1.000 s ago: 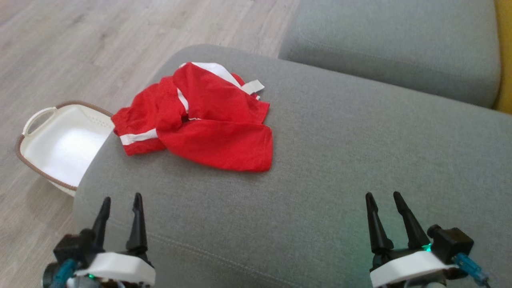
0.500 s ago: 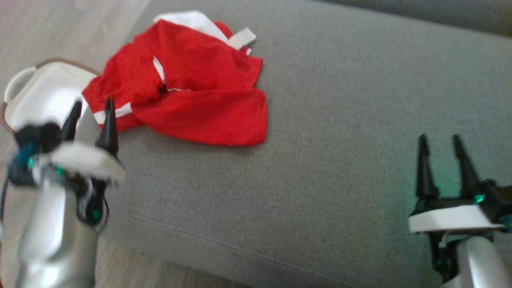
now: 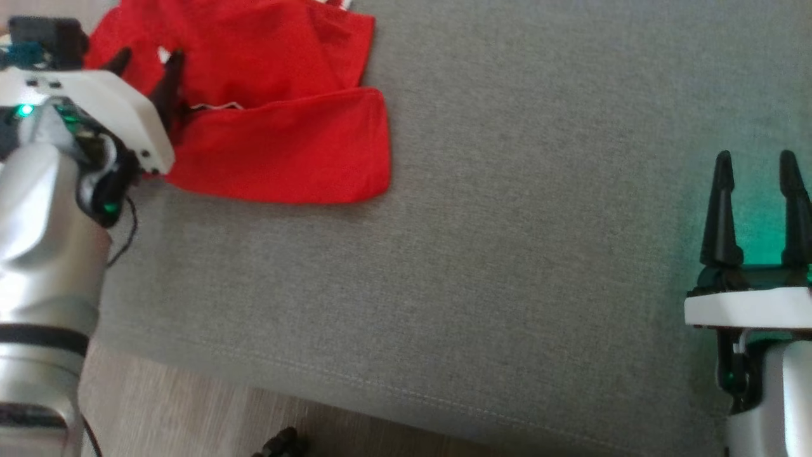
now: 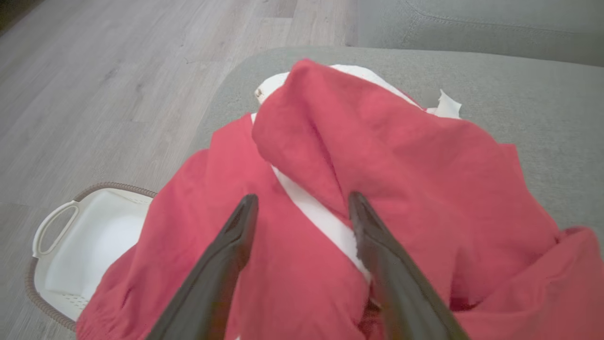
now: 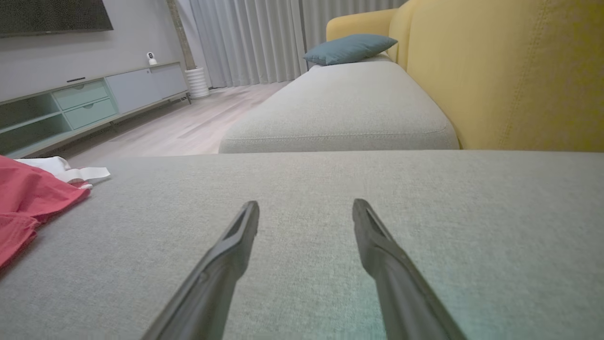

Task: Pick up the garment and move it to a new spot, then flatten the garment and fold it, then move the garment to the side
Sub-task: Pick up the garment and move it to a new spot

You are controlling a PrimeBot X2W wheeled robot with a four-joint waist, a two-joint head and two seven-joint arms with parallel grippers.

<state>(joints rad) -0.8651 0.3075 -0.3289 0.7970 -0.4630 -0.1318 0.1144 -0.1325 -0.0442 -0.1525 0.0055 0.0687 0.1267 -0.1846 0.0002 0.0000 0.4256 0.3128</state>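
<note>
- Grey cushion [image 3: 507, 222] spans our workspace; wooden floor [image 3: 190, 409] shows along its near edge.
- Right gripper [image 3: 755, 157] hovers over bare cushion at the near right. Its fingers are spread wide and hold nothing, well apart from the garment [image 3: 285, 146].
- Left gripper [image 3: 147, 59] is farther out on the left, over the garment. Its fingers are spread wide with no cloth pinched between them. We cannot tell whether the tips touch the cloth.
- The garment, red with white trim, lies crumpled on the cushion's far left part, near the edge.
- A white basket [image 4: 80, 245] stands on the floor beyond that edge.
- Farthest, we see a second cushion [image 5: 339, 108], a yellow backrest [image 5: 519, 71] and a blue pillow [image 5: 351, 47].
</note>
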